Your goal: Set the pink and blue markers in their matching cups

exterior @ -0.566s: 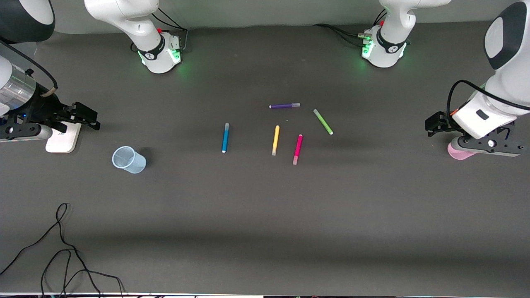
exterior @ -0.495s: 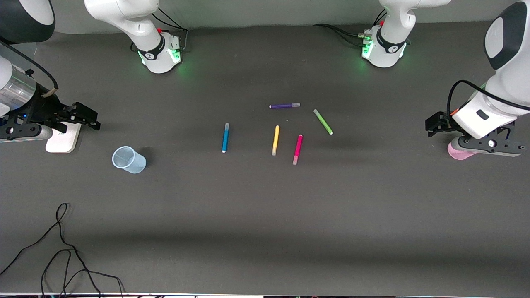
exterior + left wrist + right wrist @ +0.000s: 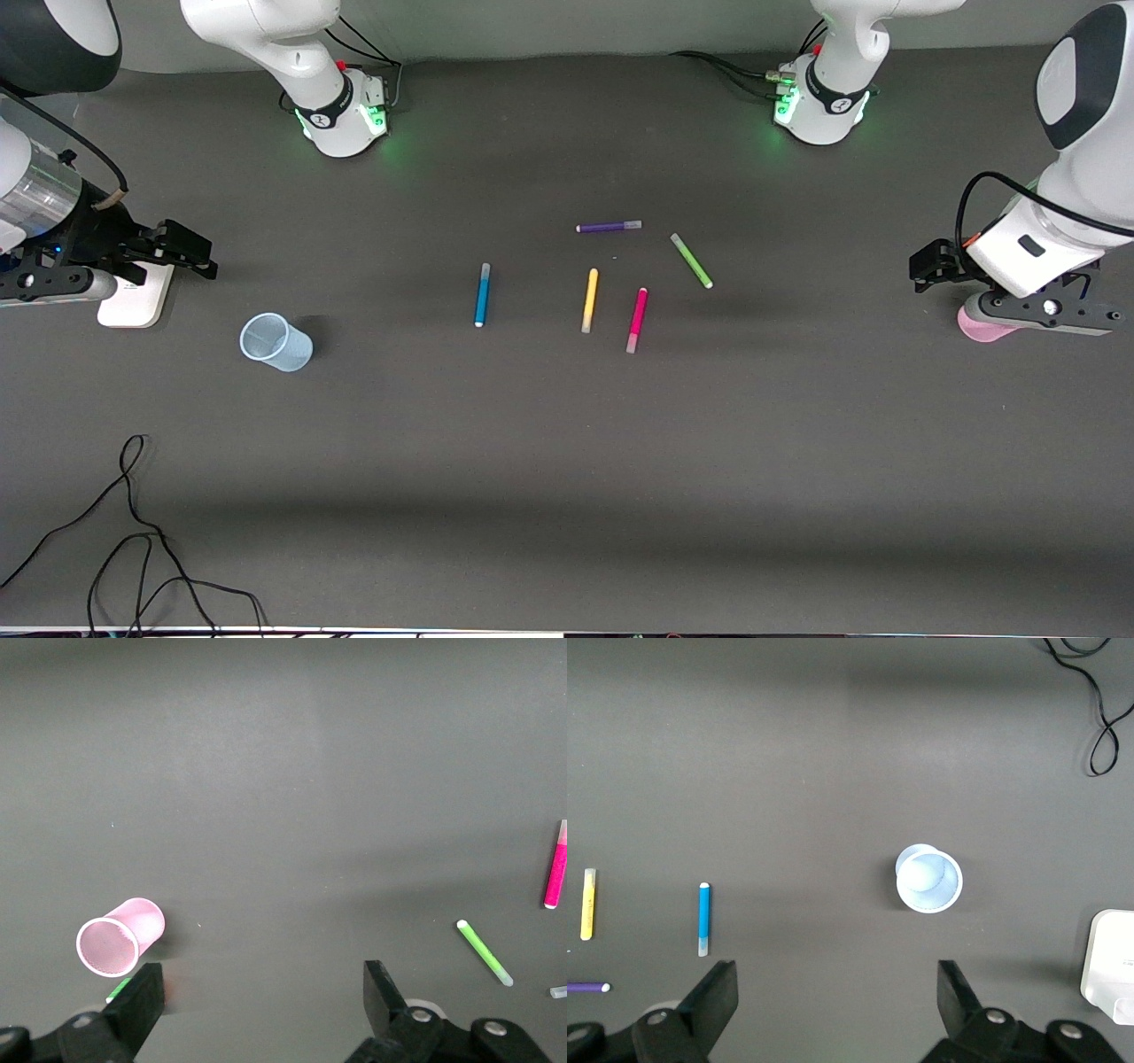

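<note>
Both markers lie flat mid-worktop: blue marker [image 3: 482, 295], pink marker [image 3: 637, 320]. We judge them light, stiff, slick and prone to roll, so grip mid-barrel across the width. Blue cup [image 3: 275, 342] near right-arm edge, pink cup [image 3: 982, 327] at left-arm edge; thin, tippy. Left pincer [image 3: 257, 997] and right pincer [image 3: 837, 992] both wide, empty.

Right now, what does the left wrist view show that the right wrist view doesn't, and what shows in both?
Only the left wrist view shows the pink cup, the pink marker, the green marker and the open left gripper. Only the right wrist view shows the blue cup, the blue marker, the yellow marker, a black cable, a white block and the open right gripper. Both show the purple marker and the dark table.
</note>
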Tool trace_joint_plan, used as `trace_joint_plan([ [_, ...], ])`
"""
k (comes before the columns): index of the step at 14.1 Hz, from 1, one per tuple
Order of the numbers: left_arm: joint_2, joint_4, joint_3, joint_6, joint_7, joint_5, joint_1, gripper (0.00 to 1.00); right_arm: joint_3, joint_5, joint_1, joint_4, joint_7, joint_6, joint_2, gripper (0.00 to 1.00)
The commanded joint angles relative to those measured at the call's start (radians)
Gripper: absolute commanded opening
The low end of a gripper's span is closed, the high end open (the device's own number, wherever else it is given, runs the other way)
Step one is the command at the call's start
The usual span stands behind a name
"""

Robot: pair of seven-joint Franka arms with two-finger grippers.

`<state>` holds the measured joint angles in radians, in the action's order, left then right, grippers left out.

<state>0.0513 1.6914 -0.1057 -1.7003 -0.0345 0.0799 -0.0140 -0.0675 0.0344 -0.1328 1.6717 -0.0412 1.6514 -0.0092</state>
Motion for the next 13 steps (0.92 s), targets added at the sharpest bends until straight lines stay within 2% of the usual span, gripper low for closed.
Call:
trace_joint_plan([
  [1, -0.025, 0.025, -0.006, -0.016, 0.005, -0.037, 0.006, 1.00, 0.029, 0.016, 0.006, -0.010, -0.029, -0.010, 0.035, 1.00],
  [3, -0.025, 0.025, -0.009, -0.018, 0.019, -0.042, -0.006, 1.00, 0.049, 0.016, 0.006, -0.010, -0.052, -0.012, 0.060, 1.00],
  [5, -0.024, 0.025, -0.009, -0.021, 0.114, -0.042, -0.056, 1.00, 0.080, 0.027, 0.006, -0.010, -0.058, -0.013, 0.086, 1.00],
  [8, -0.010, 0.025, -0.009, -0.036, 0.290, -0.034, -0.165, 1.00, 0.094, 0.137, 0.006, -0.006, -0.101, -0.013, 0.139, 1.00],
  [13, 0.065, 0.025, -0.009, -0.131, 0.614, -0.029, -0.355, 0.99, 0.146, 0.183, 0.001, 0.000, -0.129, -0.013, 0.253, 1.00],
])
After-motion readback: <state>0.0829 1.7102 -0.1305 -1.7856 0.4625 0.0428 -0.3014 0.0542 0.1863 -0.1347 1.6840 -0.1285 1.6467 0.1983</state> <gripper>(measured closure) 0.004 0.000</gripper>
